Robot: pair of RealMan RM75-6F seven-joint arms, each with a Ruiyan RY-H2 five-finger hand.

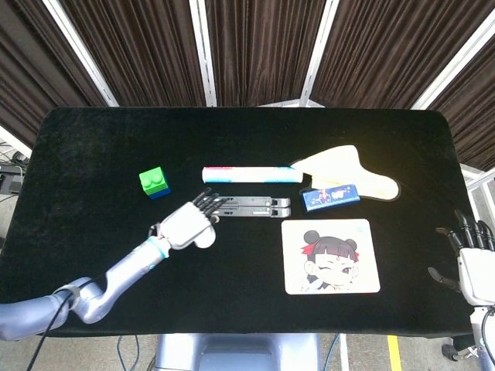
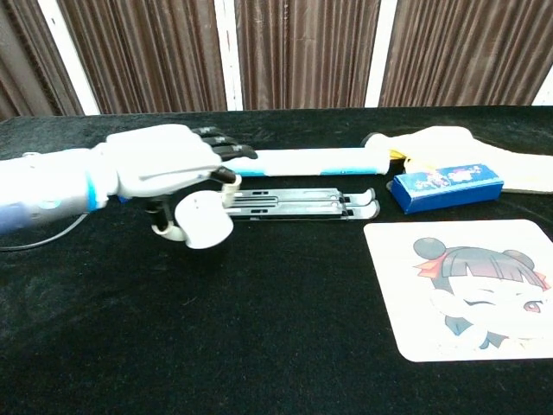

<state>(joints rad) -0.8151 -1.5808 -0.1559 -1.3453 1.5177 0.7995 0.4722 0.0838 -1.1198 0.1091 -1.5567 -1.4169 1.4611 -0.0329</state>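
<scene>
Stand (image 1: 244, 206) of grey metal, folded flat, lies crosswise at the middle of the black table (image 1: 77, 147), and everything else is placed here relative to it. The left hand (image 1: 188, 226) is at the stand's left end, palm down, fingers stretched out and apart with a white object in them; its dark fingertips (image 1: 207, 202) lie over that end, though whether they touch the metal cannot be told. In the chest view the same left hand (image 2: 173, 177) covers the stand's (image 2: 294, 204) left end, its thumb hanging below the palm.

Just behind the stand, parallel to it, lies a white tube (image 1: 251, 175). Further left of the stand, beyond the hand, sits a green and blue block (image 1: 155, 184). Just right of the stand is a small blue box (image 1: 331, 196), with a cream cloth (image 1: 348, 170) behind that box. In front of the stand's right end lies a mouse pad (image 1: 331, 256) printed with a cartoon girl's face.

The right hand (image 1: 472, 259) is far right of the stand, past the table's edge, fingers spread, holding nothing.
</scene>
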